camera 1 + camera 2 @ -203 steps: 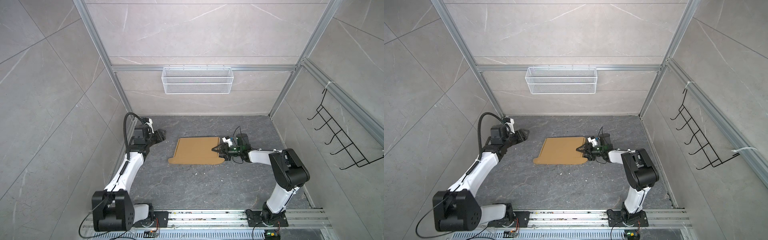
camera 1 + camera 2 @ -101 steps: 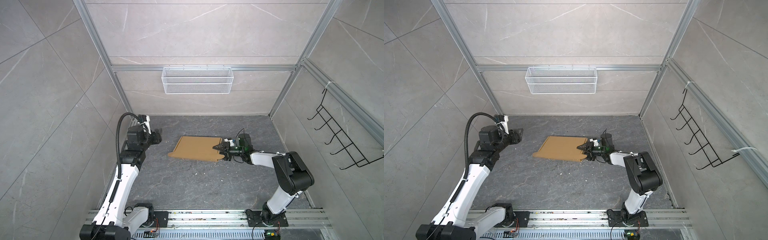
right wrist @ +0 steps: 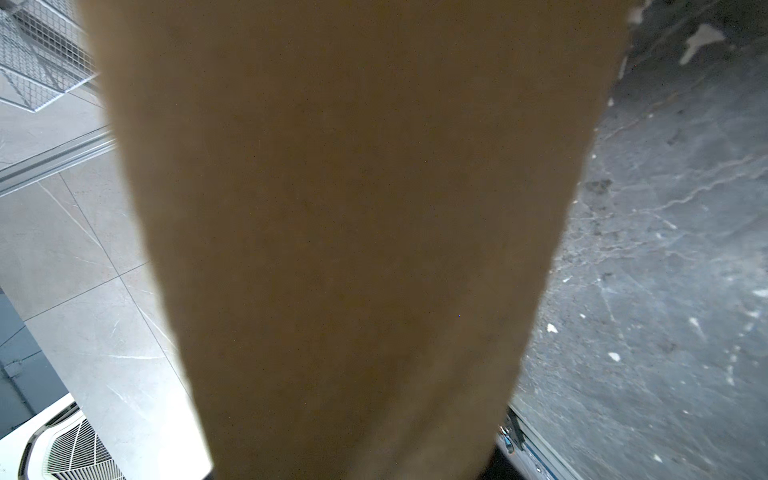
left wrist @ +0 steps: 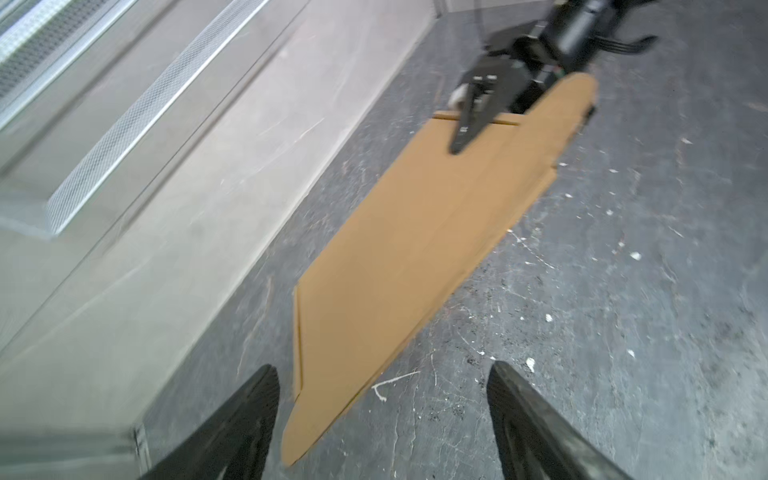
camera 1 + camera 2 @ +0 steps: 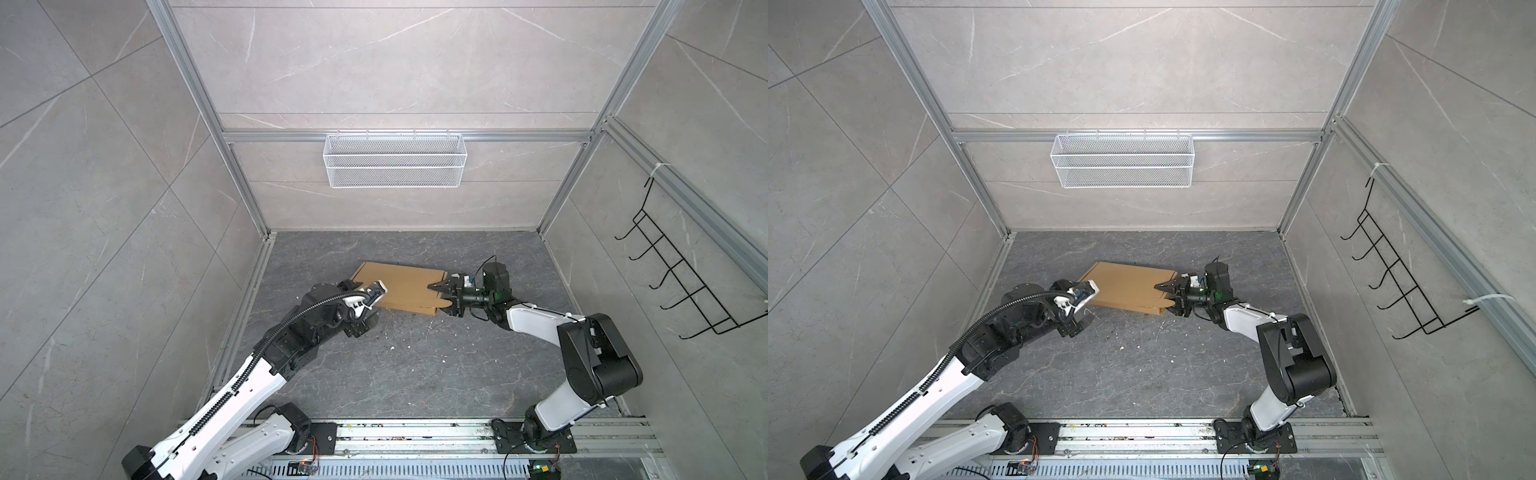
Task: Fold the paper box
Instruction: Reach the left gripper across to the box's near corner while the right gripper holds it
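Note:
The paper box (image 5: 399,286) (image 5: 1129,286) is a flat brown cardboard sheet on the dark floor, with its right end raised a little. My right gripper (image 5: 442,297) (image 5: 1167,297) is shut on that right edge: one finger lies over the top face and the other sits under a rounded tab. Cardboard (image 3: 353,208) fills the right wrist view and hides the jaws there. My left gripper (image 5: 368,309) (image 5: 1088,307) (image 4: 382,370) stands open at the box's near left corner. In the left wrist view a pointed corner of the box (image 4: 415,232) reaches in between the fingers (image 4: 249,415), untouched.
A white wire basket (image 5: 395,166) hangs on the back wall and a black hook rack (image 5: 685,282) on the right wall. White crumbs (image 5: 407,345) dot the floor in front of the box. The arms' base rail (image 5: 415,432) runs along the front edge.
My left arm has swung from the back left down to the box's near left corner, and its jaws have opened wider. The right gripper keeps its hold; the box has shifted and tilted slightly.

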Controlling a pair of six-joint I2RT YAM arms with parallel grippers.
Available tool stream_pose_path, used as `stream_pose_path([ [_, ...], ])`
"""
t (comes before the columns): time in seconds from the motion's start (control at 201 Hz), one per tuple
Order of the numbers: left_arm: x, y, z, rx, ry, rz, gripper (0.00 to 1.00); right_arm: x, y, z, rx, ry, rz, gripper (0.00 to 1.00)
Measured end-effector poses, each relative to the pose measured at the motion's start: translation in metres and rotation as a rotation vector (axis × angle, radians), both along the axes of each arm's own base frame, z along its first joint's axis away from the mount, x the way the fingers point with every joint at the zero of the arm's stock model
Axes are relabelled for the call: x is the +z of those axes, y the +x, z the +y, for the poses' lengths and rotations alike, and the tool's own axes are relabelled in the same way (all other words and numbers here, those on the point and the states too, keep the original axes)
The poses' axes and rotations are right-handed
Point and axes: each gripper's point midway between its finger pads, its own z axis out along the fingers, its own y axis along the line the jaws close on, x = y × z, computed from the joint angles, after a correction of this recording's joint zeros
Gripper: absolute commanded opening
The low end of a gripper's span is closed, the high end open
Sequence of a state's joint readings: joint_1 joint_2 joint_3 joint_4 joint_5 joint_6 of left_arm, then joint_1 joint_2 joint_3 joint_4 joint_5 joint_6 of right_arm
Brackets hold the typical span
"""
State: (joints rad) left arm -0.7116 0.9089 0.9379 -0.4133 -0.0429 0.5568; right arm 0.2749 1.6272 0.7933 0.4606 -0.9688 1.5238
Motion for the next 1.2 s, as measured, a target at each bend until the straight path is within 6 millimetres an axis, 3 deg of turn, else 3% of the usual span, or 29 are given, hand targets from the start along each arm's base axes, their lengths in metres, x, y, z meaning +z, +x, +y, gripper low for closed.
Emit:
stream_pose_path([
  [0.124,-0.020,-0.010,-0.016,-0.115,0.124,-0.012,0.87,0.011,-0.001,0.000,-0.009,0.018,0.007,0.37],
  [0.453,-0.053,0.014,-0.029,-0.191,0.328,-0.074,0.89,0.034,-0.011,-0.003,-0.011,0.028,0.018,0.37],
  [0.766,-0.051,0.031,-0.035,-0.209,0.407,-0.194,0.88,0.041,-0.017,-0.002,0.014,0.038,0.029,0.37],
  [0.975,-0.066,0.039,-0.040,-0.233,0.458,-0.211,0.83,0.046,-0.021,-0.002,0.024,0.048,0.041,0.37],
  [1.199,-0.066,0.047,-0.043,-0.229,0.480,-0.245,0.79,0.049,-0.025,-0.002,0.030,0.050,0.048,0.37],
])
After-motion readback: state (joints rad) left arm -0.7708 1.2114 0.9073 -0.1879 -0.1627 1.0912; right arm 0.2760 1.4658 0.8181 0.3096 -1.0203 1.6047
